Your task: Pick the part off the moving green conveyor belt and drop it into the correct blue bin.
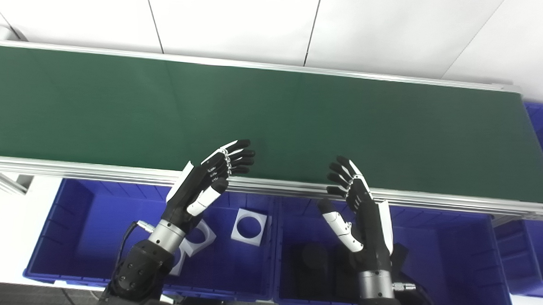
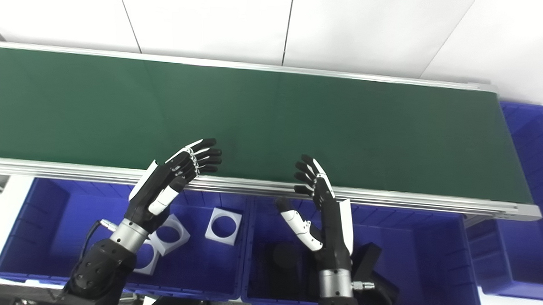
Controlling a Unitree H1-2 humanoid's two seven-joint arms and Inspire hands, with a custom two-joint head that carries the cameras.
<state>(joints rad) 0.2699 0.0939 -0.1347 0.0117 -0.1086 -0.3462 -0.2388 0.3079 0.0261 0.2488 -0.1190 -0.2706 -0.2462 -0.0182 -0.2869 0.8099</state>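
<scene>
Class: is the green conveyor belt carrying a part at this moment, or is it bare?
Bare. The green conveyor belt shows no part along its visible length; the left hand and right hand hover open at its near edge.

Dark green conveyor belt [image 1: 299, 122], blue bins [image 1: 83, 227], white square parts [image 1: 249, 226], black parts [image 2: 286, 257], black-and-white hands [image 1: 207, 182].

Matt belt, brushed metal, glossy plastic.

The conveyor belt [image 1: 272, 121] looks matt, smooth green; its rail [image 1: 297, 187] brushed metal. The blue bins [image 1: 70, 217] look glossy plastic, each robot hand [image 1: 207, 179] black and white plastic.
</scene>
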